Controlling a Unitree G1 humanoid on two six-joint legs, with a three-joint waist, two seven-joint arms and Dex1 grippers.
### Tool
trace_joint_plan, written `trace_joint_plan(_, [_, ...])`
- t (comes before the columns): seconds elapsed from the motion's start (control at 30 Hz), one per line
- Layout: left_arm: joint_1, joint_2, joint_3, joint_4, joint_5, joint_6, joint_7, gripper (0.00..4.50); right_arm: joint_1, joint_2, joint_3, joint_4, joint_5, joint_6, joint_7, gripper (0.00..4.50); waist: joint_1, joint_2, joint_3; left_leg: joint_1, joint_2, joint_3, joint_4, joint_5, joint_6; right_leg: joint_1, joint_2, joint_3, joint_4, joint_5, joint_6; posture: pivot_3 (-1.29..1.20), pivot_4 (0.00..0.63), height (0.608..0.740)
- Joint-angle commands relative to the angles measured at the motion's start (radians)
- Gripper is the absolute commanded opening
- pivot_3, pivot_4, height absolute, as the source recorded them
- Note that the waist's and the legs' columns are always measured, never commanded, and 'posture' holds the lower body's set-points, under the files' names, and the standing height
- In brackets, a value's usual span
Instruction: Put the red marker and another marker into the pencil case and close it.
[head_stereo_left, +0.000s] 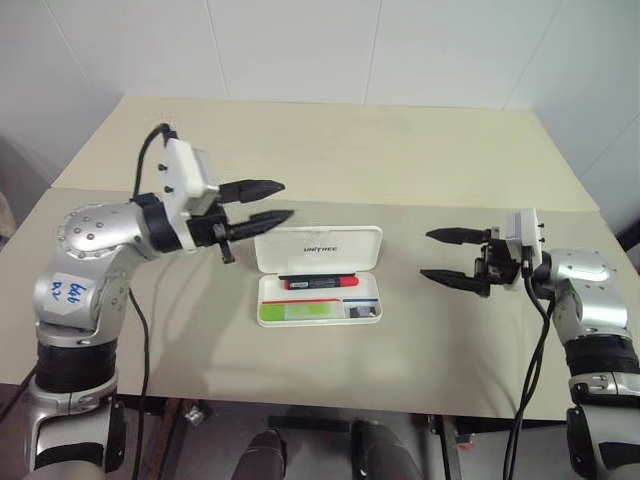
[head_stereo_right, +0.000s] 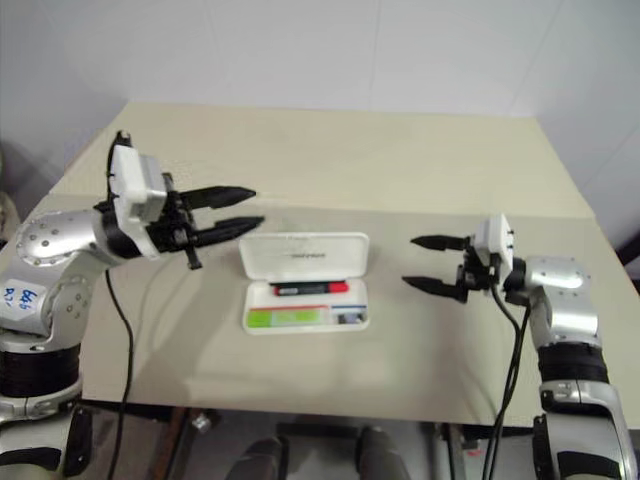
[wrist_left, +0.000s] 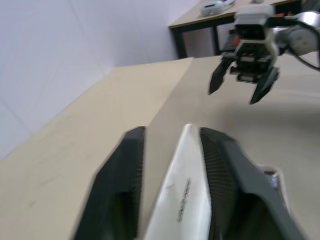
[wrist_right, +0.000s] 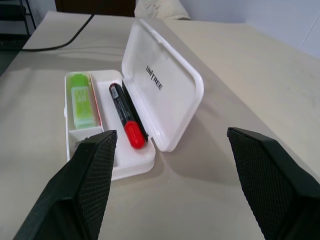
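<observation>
The white pencil case (head_stereo_left: 318, 246) lies open in the middle of the table, its lettered lid standing up at the back. Inside, the red marker (head_stereo_left: 320, 282) lies along the back of the tray and the other marker, a lime-green highlighter (head_stereo_left: 297, 311), lies along the front. My left gripper (head_stereo_left: 287, 200) hovers above the lid's left corner, pointing right, its fingers a little apart with nothing between them. My right gripper (head_stereo_left: 425, 254) hangs to the right of the case, pointing at it, wide open and empty.
The beige table (head_stereo_left: 420, 160) has bare room all round the case. A black cable (head_stereo_left: 140, 330) runs from my left arm over the table's front edge. A seam crosses the tabletop behind the case.
</observation>
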Motion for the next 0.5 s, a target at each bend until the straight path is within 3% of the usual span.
trace_joint_plan(0.03, [0.022, 0.042, 0.057, 0.063, -0.010, -0.053, -0.023, 0.56, -0.017, -0.002, -0.012, -0.006, 0.010, -0.012, 0.021, 4.50, -0.001, 0.000, 0.000, 0.000, 0.000, 0.000, 0.000, 0.000, 0.000, 0.000, 0.000, 0.000, 0.000, 0.000, 0.000, 0.00, 0.150, 0.740])
trace_joint_plan(0.1, [0.019, 0.058, 0.065, 0.135, 0.010, -0.074, -0.013, 0.03, -0.014, 0.000, -0.014, -0.011, 0.017, -0.007, 0.028, 4.50, -0.001, 0.000, 0.000, 0.000, 0.000, 0.000, -0.001, 0.000, 0.000, 0.000, 0.000, 0.000, 0.000, 0.000, 0.000, 0.00, 0.150, 0.740])
trace_joint_plan(0.23, [0.011, 0.104, 0.049, 0.316, 0.044, -0.098, -0.038, 0.03, -0.008, 0.003, -0.018, -0.022, 0.027, 0.003, 0.036, 4.50, -0.005, 0.000, 0.000, 0.000, 0.000, 0.000, -0.001, 0.000, 0.000, -0.001, 0.000, 0.000, 0.001, 0.000, 0.000, 0.00, 0.150, 0.740])
trace_joint_plan(0.5, [-0.135, 0.106, 0.004, 0.726, 0.116, -0.214, -0.087, 0.03, -0.010, 0.009, -0.019, -0.019, 0.021, 0.001, 0.029, 4.50, -0.001, 0.000, 0.000, 0.000, 0.000, 0.000, 0.000, 0.000, 0.000, -0.001, 0.000, 0.000, 0.001, 0.000, 0.000, 0.00, 0.150, 0.740])
